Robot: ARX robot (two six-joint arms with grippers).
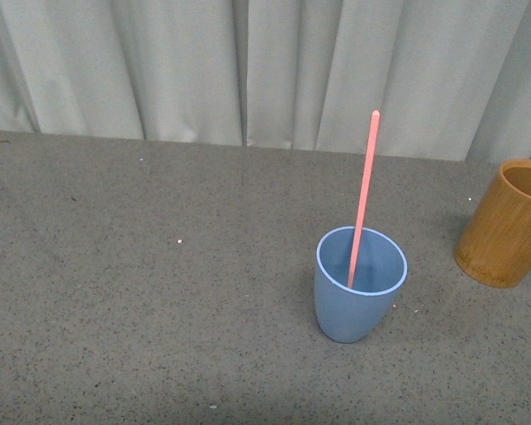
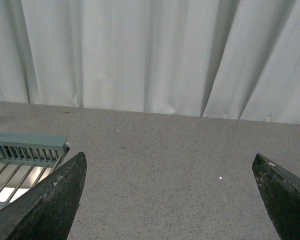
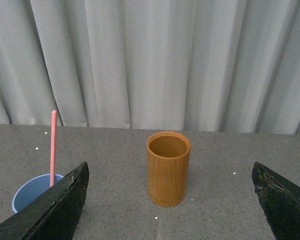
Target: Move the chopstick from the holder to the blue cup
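While its two dark fingers (image 3: 50,210) stand spread wide at the edges of the right wrist view, the right tool (image 3: 170,210) grips nothing, and bare bench (image 3: 215,160) lies between them. Past that gap the holder (image 3: 168,168) stands upright on the bench, its mouth showing no stick inside. Beside the holder, well apart from it, the blue cup (image 3: 32,192) peeks out from behind one finger, with the chopstick (image 3: 53,147) rising out of it.

The left tool (image 2: 170,205) is likewise spread wide with nothing in its grasp; only speckled grey bench shows between its fingers (image 2: 50,205). Near one finger lies a pale green slatted rack (image 2: 25,150).

From the front view, neither tool appears. The blue cup (image 1: 358,283) stands upright on the bench, and the chopstick (image 1: 364,197) leans inside it, lower end down in the cup, upper end far above the rim. The holder (image 1: 507,222) stands well to the right of the cup, partly cut by the picture's edge. White curtains (image 1: 248,62) hang behind the bench.
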